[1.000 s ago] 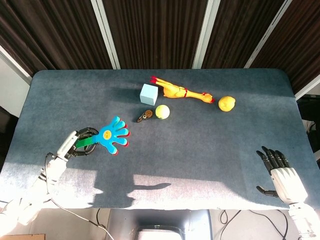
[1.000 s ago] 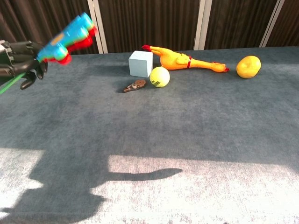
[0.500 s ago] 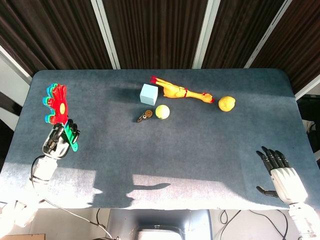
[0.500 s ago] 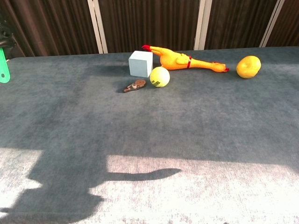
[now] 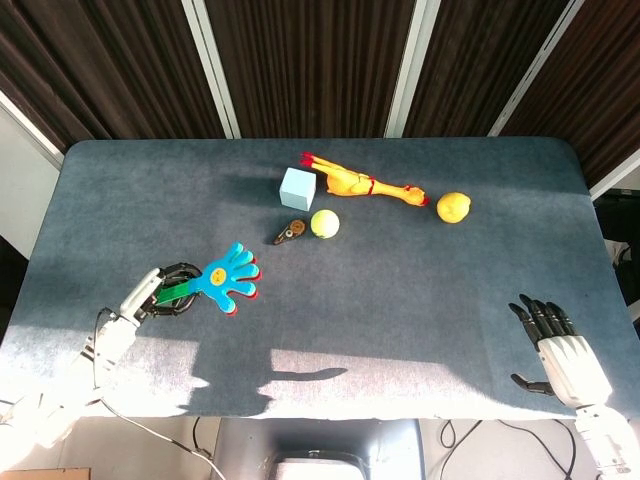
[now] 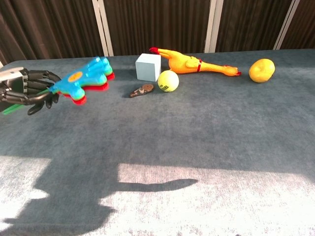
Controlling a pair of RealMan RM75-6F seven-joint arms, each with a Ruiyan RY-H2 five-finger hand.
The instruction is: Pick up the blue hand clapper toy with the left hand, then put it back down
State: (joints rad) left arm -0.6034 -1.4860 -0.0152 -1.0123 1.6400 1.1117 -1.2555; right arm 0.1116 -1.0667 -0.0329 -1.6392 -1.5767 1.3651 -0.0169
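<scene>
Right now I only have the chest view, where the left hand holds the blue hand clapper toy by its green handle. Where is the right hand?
Observer: The head view shows the right hand over the near right corner of the table, far from all the toys.
Operator: Is anything in it?
Observer: No, it holds nothing and its dark fingers are spread apart.
</scene>
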